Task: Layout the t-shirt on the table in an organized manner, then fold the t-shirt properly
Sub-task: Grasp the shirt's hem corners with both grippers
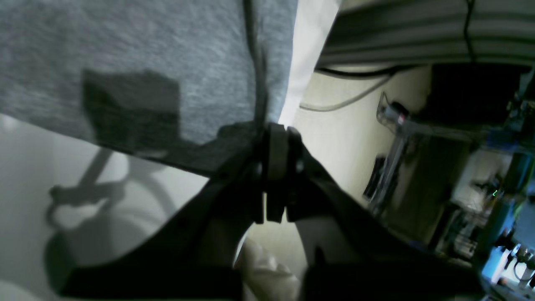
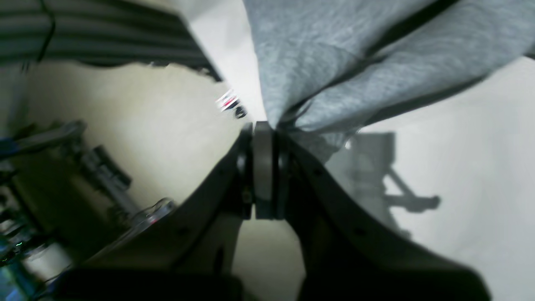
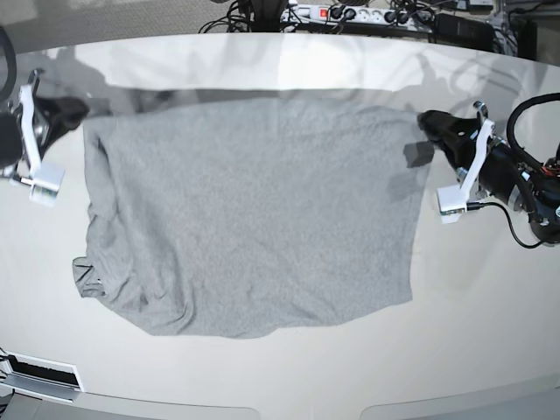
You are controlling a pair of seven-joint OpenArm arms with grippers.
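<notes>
The grey t-shirt lies spread on the white table, plain side up, with rumpled folds at its near left corner. At the shirt's far right corner, my left gripper is shut on the cloth. The left wrist view shows its jaws pinching the t-shirt at a seam beside the table's edge. My right gripper is shut on the far left corner. In the right wrist view the t-shirt bunches into that gripper above the table.
A power strip with cables lies on the floor beyond the table's far edge. A black-and-white fixture sits at the near left edge. Both wrist views show floor and equipment past the table's far edge.
</notes>
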